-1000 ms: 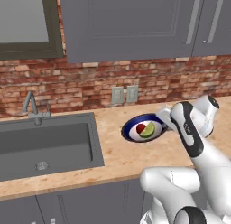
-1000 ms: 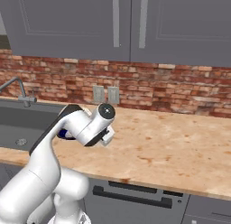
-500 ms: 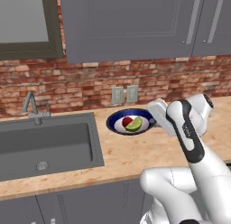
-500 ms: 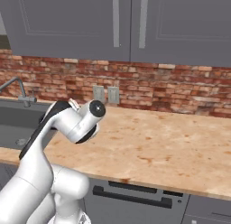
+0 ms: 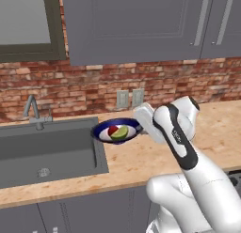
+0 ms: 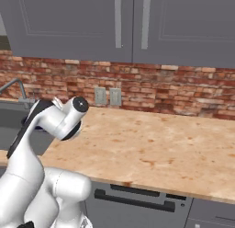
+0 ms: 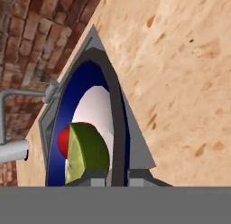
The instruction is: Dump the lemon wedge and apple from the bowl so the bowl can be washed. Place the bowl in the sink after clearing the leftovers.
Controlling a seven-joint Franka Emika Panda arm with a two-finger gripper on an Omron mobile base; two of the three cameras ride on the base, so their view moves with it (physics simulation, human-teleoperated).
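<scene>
My gripper (image 5: 138, 128) is shut on the right rim of the bowl (image 5: 104, 132), a shallow dish, dark blue outside and white inside, held level in the air over the counter just right of the sink (image 5: 47, 145). Inside it lie the red apple (image 5: 112, 130) and, to its right, the yellow-green lemon wedge (image 5: 122, 133). In the hand view the gripper (image 7: 115, 177) pinches the bowl (image 7: 61, 123) at its rim, with the lemon wedge (image 7: 88, 153) nearest and the apple (image 7: 63, 142) behind it. The sink (image 7: 135, 142) rim shows past the bowl.
A grey faucet (image 5: 33, 110) stands behind the dark basin, which has a round drain (image 5: 43, 172). Two wall outlets (image 5: 129, 98) sit on the brick backsplash. The speckled counter (image 6: 151, 149) stretches to the right. Grey cabinets (image 5: 132, 25) hang overhead.
The arm has swung left with the bowl in its grip, from mid-counter to just beside the sink's right edge. The fruit has stayed in the bowl.
</scene>
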